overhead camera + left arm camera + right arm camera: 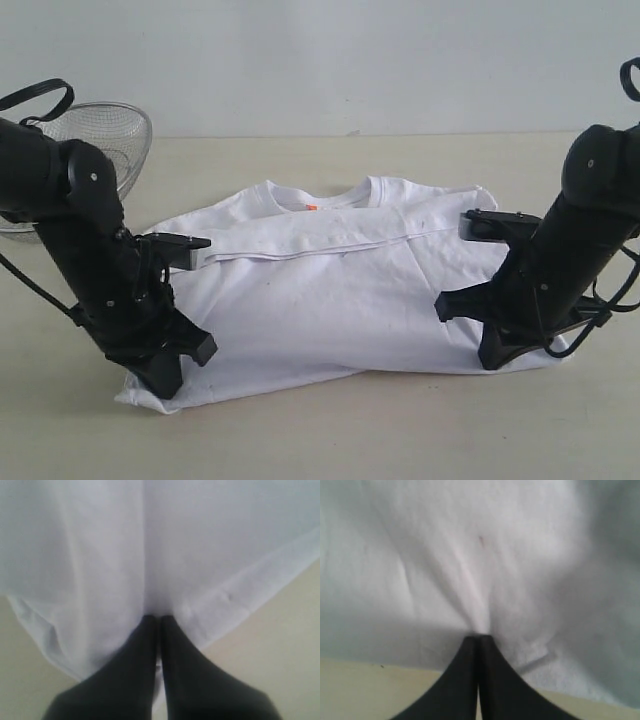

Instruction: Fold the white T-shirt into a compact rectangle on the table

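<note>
The white T-shirt (330, 290) lies spread on the table (350, 435), collar and small orange tag at the far side, with a fold line across its upper part. My left gripper (165, 385) is down at the shirt's near left corner. In the left wrist view its jaws (159, 617) are shut, with white cloth (150, 545) pinched between them and puckering at the tips. My right gripper (495, 360) is at the near right hem. The right wrist view shows this gripper (480, 637) shut too, with the fabric (485, 555) gathered into creases at its tips.
A wire-mesh metal basket (100, 130) stands at the far left behind the left arm. Bare beige tabletop (280, 645) runs along the shirt's near edge (370, 685) and behind the collar.
</note>
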### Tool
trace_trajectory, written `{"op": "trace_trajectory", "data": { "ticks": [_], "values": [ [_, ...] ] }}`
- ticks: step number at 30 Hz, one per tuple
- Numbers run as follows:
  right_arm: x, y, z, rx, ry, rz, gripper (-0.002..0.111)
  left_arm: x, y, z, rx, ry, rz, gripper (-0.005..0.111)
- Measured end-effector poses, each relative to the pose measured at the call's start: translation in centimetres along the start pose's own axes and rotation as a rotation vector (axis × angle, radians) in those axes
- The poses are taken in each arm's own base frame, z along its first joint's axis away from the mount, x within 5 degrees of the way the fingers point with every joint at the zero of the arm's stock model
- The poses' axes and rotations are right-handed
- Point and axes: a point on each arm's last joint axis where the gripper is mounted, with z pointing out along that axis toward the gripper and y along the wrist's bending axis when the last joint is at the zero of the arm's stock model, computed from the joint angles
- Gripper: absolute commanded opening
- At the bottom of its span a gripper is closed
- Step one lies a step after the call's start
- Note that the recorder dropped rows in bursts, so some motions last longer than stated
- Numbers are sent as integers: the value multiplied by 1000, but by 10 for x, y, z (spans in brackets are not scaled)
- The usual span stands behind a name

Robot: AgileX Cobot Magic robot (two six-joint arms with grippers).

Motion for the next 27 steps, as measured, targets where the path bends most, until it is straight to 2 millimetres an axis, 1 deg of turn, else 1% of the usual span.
{"op": "trace_trajectory", "data": {
  "ticks": [6, 10, 14, 17, 18, 19, 20, 23, 24, 25, 26, 27],
  "values": [
    [3, -1, 0, 17, 26, 10, 0, 6, 1, 1, -6, 33, 11, 4],
    [9, -2, -3, 25, 58, -4, 0, 24, 2, 1, -46, 51, 2, 4],
    [10, 0, -12, 25, 43, -10, 0, 36, 8, -7, -138, 91, 28, 4],
    [9, 4, -22, -3, -7, -2, 0, 38, 6, -13, -145, 81, 37, 4],
    [5, 10, -30, -41, -65, 6, 0, 39, 5, -18, -147, 66, 40, 4],
    [2, 12, -33, -59, -89, 8, 0, 39, 5, -20, -148, 59, 41, 4],
    [-6, 16, -37, -89, -151, 16, 0, 39, 3, -25, -150, 43, 43, 4],
    [-24, 17, -41, -96, -247, 28, 0, 40, 2, -30, -155, 24, 48, 4],
    [-34, 18, -42, -96, -276, 30, 0, 40, 1, -33, -154, 9, 47, 4],
    [-38, 17, -39, -95, -281, 32, 0, 40, 1, -34, -155, 2, 48, 4],
    [-46, 15, -31, -89, -282, 38, 0, 39, 0, -37, -155, -16, 48, 4],
    [-49, 13, -21, -80, -264, 46, 0, 38, -1, -42, -157, -35, 51, 4]
  ]
}}
